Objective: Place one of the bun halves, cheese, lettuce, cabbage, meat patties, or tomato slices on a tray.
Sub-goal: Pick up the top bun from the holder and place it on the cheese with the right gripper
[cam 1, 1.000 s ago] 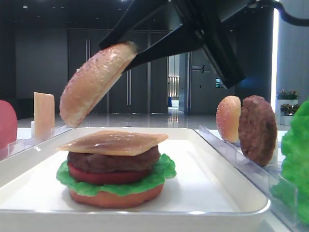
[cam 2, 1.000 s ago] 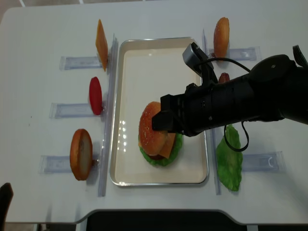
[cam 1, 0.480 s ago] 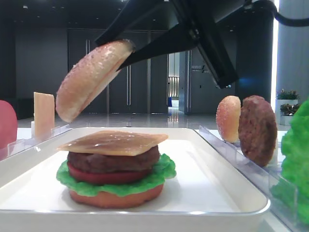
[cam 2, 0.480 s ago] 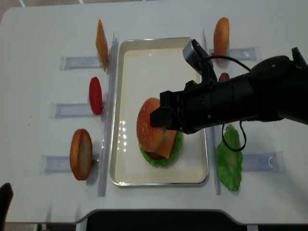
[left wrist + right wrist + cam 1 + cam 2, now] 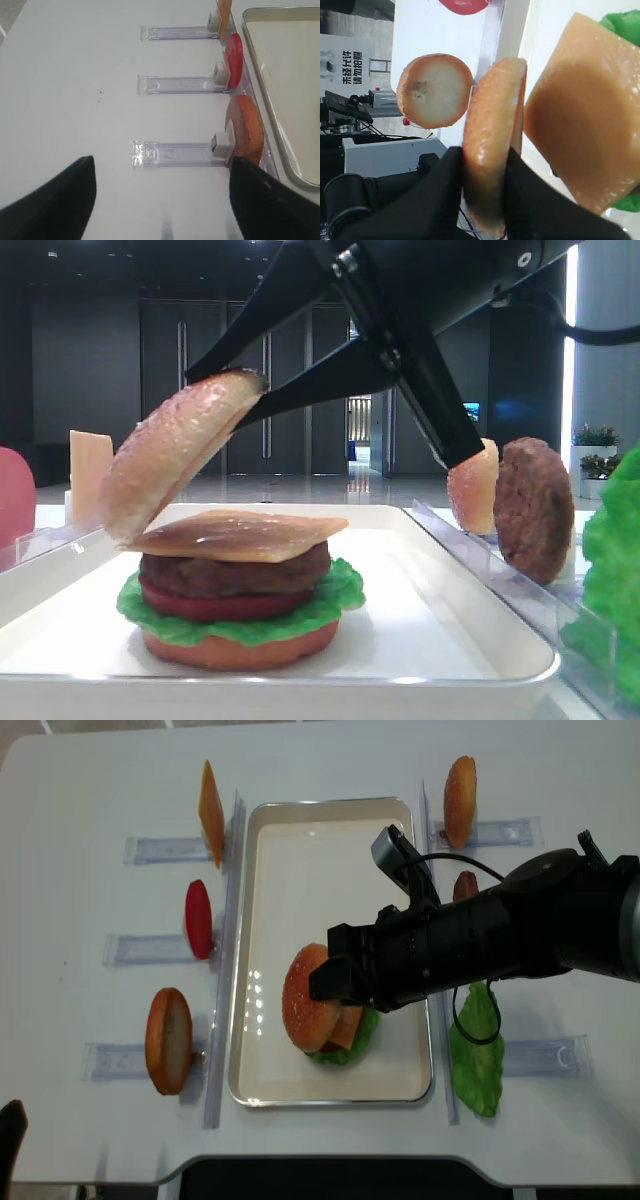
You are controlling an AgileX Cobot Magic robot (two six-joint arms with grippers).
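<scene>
Tool (image 5: 250,390) clamped on bun top (image 5: 170,455), above cheese (image 5: 235,533)

The right hand (image 5: 250,390) has lowered the bun top (image 5: 170,452) leftward, nearer the cheese (image 5: 235,535).

Bun top (image 5: 170,460): glossy, seed-speckled. Cheese (image 5: 235,534): smooth, shiny. Patty (image 5: 532,508): rough, grainy. Tray (image 5: 480,630): glossy white rim. Holder strips (image 5: 180,153): clear plastic. Counter (image 5: 90,920): matt white.
</scene>
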